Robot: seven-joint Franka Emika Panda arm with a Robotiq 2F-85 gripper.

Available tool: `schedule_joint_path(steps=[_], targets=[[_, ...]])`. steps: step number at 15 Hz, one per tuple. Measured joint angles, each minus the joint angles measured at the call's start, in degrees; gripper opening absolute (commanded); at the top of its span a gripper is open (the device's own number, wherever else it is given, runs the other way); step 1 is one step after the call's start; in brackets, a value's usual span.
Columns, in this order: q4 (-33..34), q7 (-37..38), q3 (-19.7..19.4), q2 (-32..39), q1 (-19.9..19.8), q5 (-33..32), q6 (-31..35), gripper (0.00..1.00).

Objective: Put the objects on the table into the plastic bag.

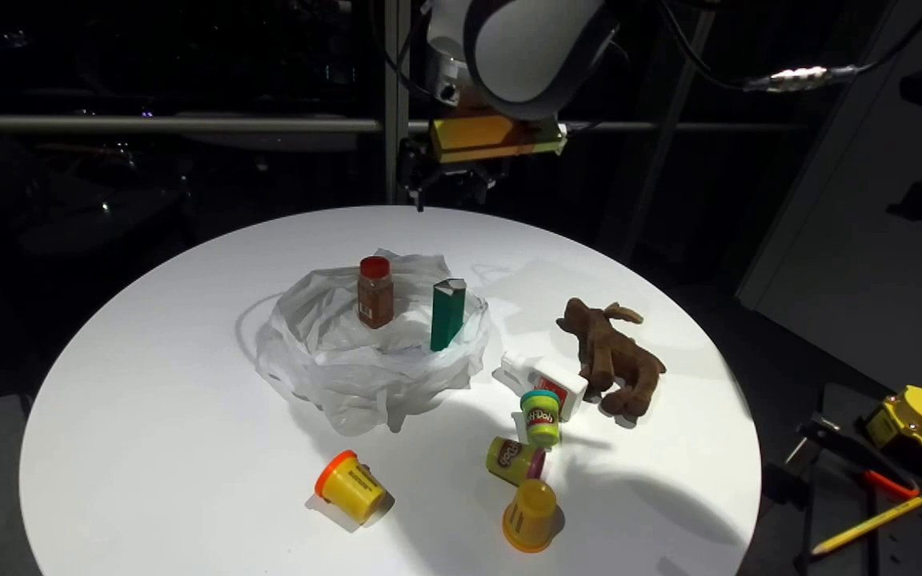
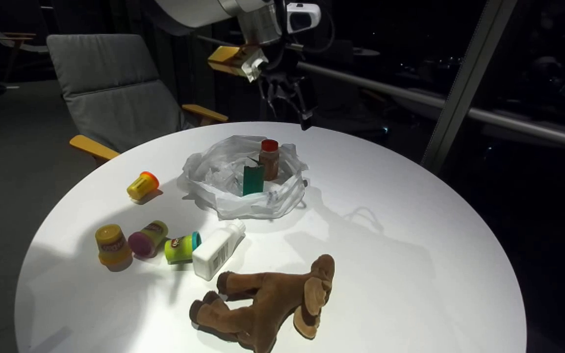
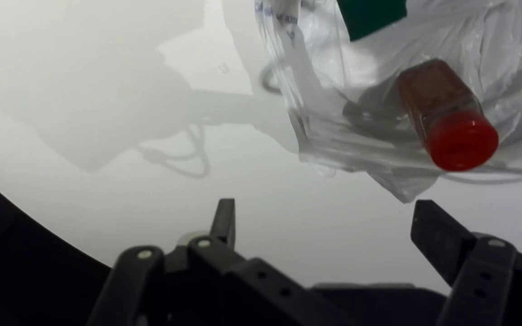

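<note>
A soft brown plush animal (image 2: 272, 304) lies on its side on the round white tabletop (image 2: 410, 255), its feet just beside a white plastic bottle (image 2: 217, 251) lying flat. Past that are a lime tub with a teal lid (image 2: 178, 250), a lime tub with a purple lid (image 2: 157, 232) and an upside-down yellow tub (image 2: 112, 240); a yellow tub with an orange lid (image 2: 141, 187) lies apart. My step, I judge, is fetching one of these. I should cross high over the crumpled white plastic bag (image 2: 233, 208), sparing the red-capped bottle (image 2: 269, 165) and dark green box (image 2: 253, 181) standing in it, then descend squarely; the plush should squash when gripped across its body. My black pincer (image 3: 324, 222) hangs wide apart, holding nothing, above the far edge in both exterior views. The bag lies between it and the tubs; the plush is well apart from it too.
</note>
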Motion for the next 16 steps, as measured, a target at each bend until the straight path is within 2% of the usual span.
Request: schedule_joint_path(steps=[4,6,8,11,13,16], targets=[[-12.48,7.82,-4.57,-5.65,3.95,-10.13,7.30,1.00],[-18.95,8.68,-4.85,-9.60,4.11,-11.48,8.70,1.00],[-25.44,5.24,-2.28,-14.16,1.92,-9.38,9.04,1.00],[-35.32,-7.18,4.20,-21.54,-3.80,-0.43,9.16,1.00],[-39.52,-15.02,7.93,-24.69,-7.12,5.51,7.20,1.00],[-39.65,-16.08,7.93,-25.25,-8.75,3.69,2.92,1.00]])
